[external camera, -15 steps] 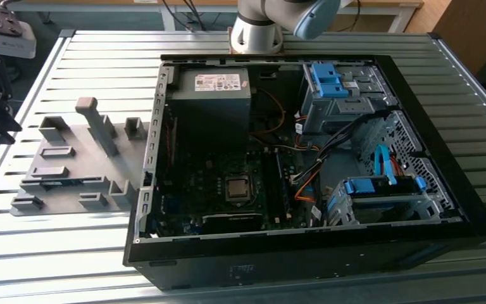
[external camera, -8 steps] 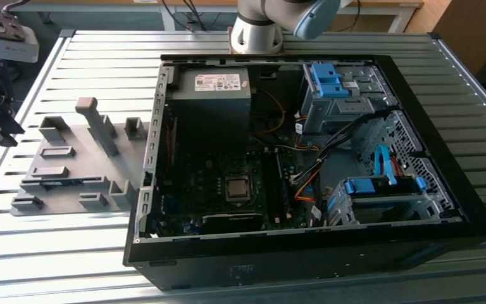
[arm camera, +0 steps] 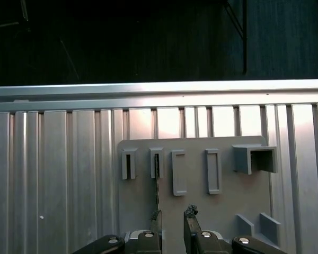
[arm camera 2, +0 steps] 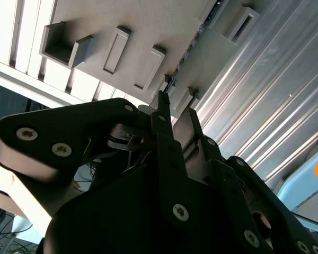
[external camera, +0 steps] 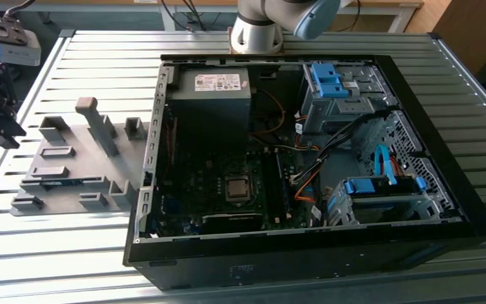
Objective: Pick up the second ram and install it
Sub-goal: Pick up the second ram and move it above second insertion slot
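Ribbed metal table (external camera: 66, 259), pale slats running across the exterior view; open black computer case (external camera: 252, 272) lying on it, taking most of the exterior view's right and centre. Inside the case: grey power supply (external camera: 213, 85), dark motherboard (external camera: 218, 209) with a square processor socket (external camera: 238, 188), blue drive-bay clips (external camera: 328, 79).

Grey fixture plate (arm camera: 222, 211) flat on the table, just beside the case on the exterior view's left, carrying upright blocks and slotted holders. Arm base (external camera: 255, 31) stands behind the case.

Gripper (arm camera: 173, 214) hangs above the fixture plate; its dark fingers (arm camera: 191, 214) are spread, bare grey plate showing in the gap between them; nothing pinched.

Second ram (arm camera: 157, 185) sits on the fixture plate, seen edge-on in the first wrist view as a thin dark line running out of one slotted holder toward the gripper; its near end lines up with one finger rather than the gap; contact there cannot be told.
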Robot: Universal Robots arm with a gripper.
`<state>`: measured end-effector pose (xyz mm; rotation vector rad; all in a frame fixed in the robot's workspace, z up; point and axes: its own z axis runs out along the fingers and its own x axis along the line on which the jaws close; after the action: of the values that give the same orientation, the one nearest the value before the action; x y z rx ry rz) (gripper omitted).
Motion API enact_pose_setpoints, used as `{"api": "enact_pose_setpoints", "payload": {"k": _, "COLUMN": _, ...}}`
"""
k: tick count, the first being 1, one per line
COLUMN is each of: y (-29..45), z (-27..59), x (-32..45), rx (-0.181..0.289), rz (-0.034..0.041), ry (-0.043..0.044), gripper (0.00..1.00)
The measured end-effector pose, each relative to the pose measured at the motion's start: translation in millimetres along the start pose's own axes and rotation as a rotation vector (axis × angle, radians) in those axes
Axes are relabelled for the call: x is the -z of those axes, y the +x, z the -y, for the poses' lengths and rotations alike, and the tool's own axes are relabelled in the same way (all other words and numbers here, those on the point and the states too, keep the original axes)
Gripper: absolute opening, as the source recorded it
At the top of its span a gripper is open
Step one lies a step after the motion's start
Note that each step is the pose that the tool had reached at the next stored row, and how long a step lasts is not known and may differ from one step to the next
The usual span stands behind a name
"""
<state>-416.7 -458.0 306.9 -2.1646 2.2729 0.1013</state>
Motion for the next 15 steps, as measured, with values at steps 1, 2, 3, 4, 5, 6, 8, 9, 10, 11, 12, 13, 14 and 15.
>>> {"api": "enact_pose_setpoints", "payload": {"k": 1, "y": 0.0, "z": 0.0, "x": -0.2, "rx": 0.000, "rz": 0.0000, "ry": 0.0000, "gripper": 0.30}}
{"api": "enact_pose_setpoints", "payload": {"k": 2, "y": 0.0, "z": 0.0, "x": -0.3, "rx": 0.000, "rz": 0.0000, "ry": 0.0000, "gripper": 0.30}}
{"api": "enact_pose_setpoints", "payload": {"k": 3, "y": 0.0, "z": 0.0, "x": -0.5, "rx": 0.000, "rz": 0.0001, "ry": 0.0001, "gripper": 0.30}}
{"api": "enact_pose_setpoints", "payload": {"k": 4, "y": 0.0, "z": 0.0, "x": -0.7, "rx": 0.000, "rz": 0.0001, "ry": 0.0002, "gripper": 0.30}}
{"api": "enact_pose_setpoints", "payload": {"k": 5, "y": 0.1, "z": 0.1, "x": -0.9, "rx": 0.000, "rz": 0.0002, "ry": 0.0002, "gripper": 0.30}}
{"api": "enact_pose_setpoints", "payload": {"k": 6, "y": 0.1, "z": 0.1, "x": -1.2, "rx": 0.000, "rz": 0.0002, "ry": 0.0002, "gripper": 0.30}}
{"api": "enact_pose_setpoints", "payload": {"k": 8, "y": 0.1, "z": 0.1, "x": -1.7, "rx": 0.000, "rz": 0.0002, "ry": 0.0002, "gripper": 0.30}}
{"api": "enact_pose_setpoints", "payload": {"k": 9, "y": 0.1, "z": 0.1, "x": -1.9, "rx": 0.000, "rz": 0.0001, "ry": 0.0001, "gripper": 0.30}}
{"api": "enact_pose_setpoints", "payload": {"k": 10, "y": 0.1, "z": 0.1, "x": -2.1, "rx": 0.000, "rz": 0.0001, "ry": 0.0001, "gripper": 0.30}}
{"api": "enact_pose_setpoints", "payload": {"k": 11, "y": 0.2, "z": 0.1, "x": -2.3, "rx": 0.000, "rz": 0.0001, "ry": 0.0001, "gripper": 0.30}}
{"api": "enact_pose_setpoints", "payload": {"k": 12, "y": 0.2, "z": 0.1, "x": -2.5, "rx": 0.000, "rz": 0.0001, "ry": 0.0001, "gripper": 0.30}}
{"api": "enact_pose_setpoints", "payload": {"k": 13, "y": 0.2, "z": 0.1, "x": -2.7, "rx": 0.000, "rz": 0.0001, "ry": 0.0001, "gripper": 0.30}}
{"api": "enact_pose_setpoints", "payload": {"k": 14, "y": 0.2, "z": 0.2, "x": -2.9, "rx": 0.000, "rz": 0.0001, "ry": 0.0001, "gripper": 0.30}}
{"api": "enact_pose_setpoints", "payload": {"k": 15, "y": 0.2, "z": 0.1, "x": -3.1, "rx": 0.000, "rz": 0.0001, "ry": 0.0001, "gripper": 0.30}}
